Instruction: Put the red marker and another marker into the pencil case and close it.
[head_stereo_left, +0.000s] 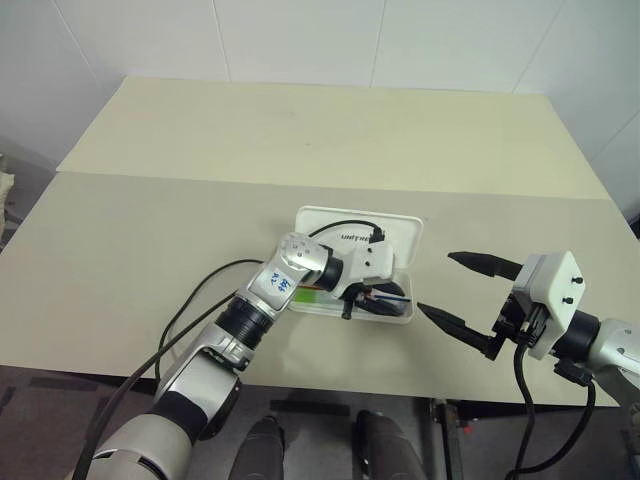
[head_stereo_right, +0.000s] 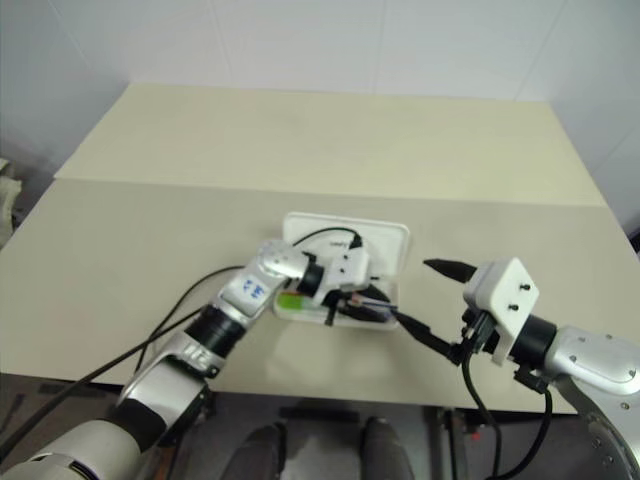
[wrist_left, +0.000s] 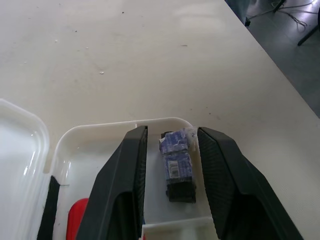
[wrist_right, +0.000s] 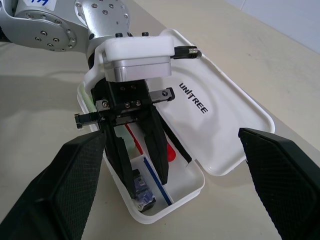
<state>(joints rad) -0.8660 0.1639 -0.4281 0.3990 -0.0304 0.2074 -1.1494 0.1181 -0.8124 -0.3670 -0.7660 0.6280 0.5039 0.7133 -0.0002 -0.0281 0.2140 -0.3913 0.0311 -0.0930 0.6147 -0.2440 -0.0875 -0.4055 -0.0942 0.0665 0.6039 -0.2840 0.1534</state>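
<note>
- The pencil case (head_stereo_left: 395, 232) sits open near the front edge of the table (head_stereo_left: 150, 200), lid folded back flat away from the robot with the "UNITREE" print facing up.
- The left gripper (wrist_right: 137, 165) is poking down into the case's tray, fingers a little apart and not clamped on anything that I can see (there's daylight between each finger and what lies between them).
- Between those fingers, in the small end compartment of the tray, lies a little dark block with a blue-and-white label (wrist_left: 177, 165). Can't tell what it actually is.
- The green marker (head_stereo_right: 291, 300) is in the tray already, at the end nearest the left arm's wrist, mostly hidden under the gripper body.
- The red marker (wrist_right: 170, 151) is in the tray too: the right wrist view shows its red end lying beside the left gripper's fingers, with the barrel hidden behind them.
- A thin red-and-blue pencil lies inside the tray next to the end compartment.
- The right gripper (head_stereo_left: 470, 292) hangs just off the right end of the case, fingers spread wide and empty, tips pointing toward the case but not touching it.
- A black cable (head_stereo_left: 205, 290) trails across the table from the left arm.
</note>
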